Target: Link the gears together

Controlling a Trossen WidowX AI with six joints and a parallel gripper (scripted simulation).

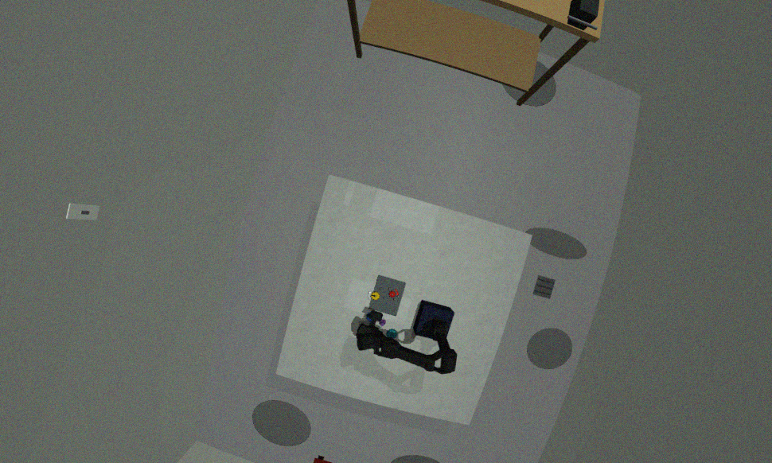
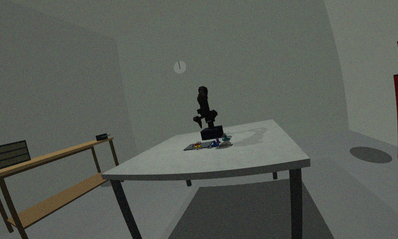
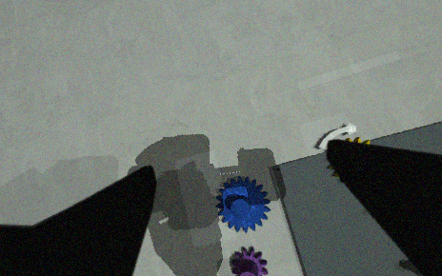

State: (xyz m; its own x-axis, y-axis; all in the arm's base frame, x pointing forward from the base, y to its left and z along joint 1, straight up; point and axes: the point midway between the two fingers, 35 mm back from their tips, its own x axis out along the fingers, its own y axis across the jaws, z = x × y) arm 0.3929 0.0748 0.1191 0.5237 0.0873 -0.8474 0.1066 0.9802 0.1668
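Note:
The grey board (image 1: pixel 385 279) (image 2: pixel 189 148) (image 3: pixel 310 205) lies on the table. The red gear (image 1: pixel 393 293) (image 2: pixel 197 143) and the yellow gear (image 1: pixel 373 296) (image 2: pixel 197 146) sit on it; a finger hides most of the yellow one in the wrist view. Beside the board stand a loose blue gear (image 1: pixel 369 320) (image 2: pixel 214 144) (image 3: pixel 243 211), a purple gear (image 1: pixel 382 322) (image 2: pixel 217 140) (image 3: pixel 249 263) and a teal gear (image 1: pixel 391 333) (image 2: pixel 226 138). My gripper (image 3: pixel 241 161) is open and empty, above the table. In the wrist view the blue gear shows between and below the fingertips. The empty pegs are tiny or hidden.
The dark robot base (image 1: pixel 433 316) (image 2: pixel 211 132) stands on the table (image 1: pixel 464 253) (image 2: pixel 165 166), near the board and the teal gear. The white arrow (image 3: pixel 332 135) lies beside the yellow gear at the board's edge. The wooden shelf (image 1: pixel 446 43) (image 2: pixel 58 191) stands away from the table.

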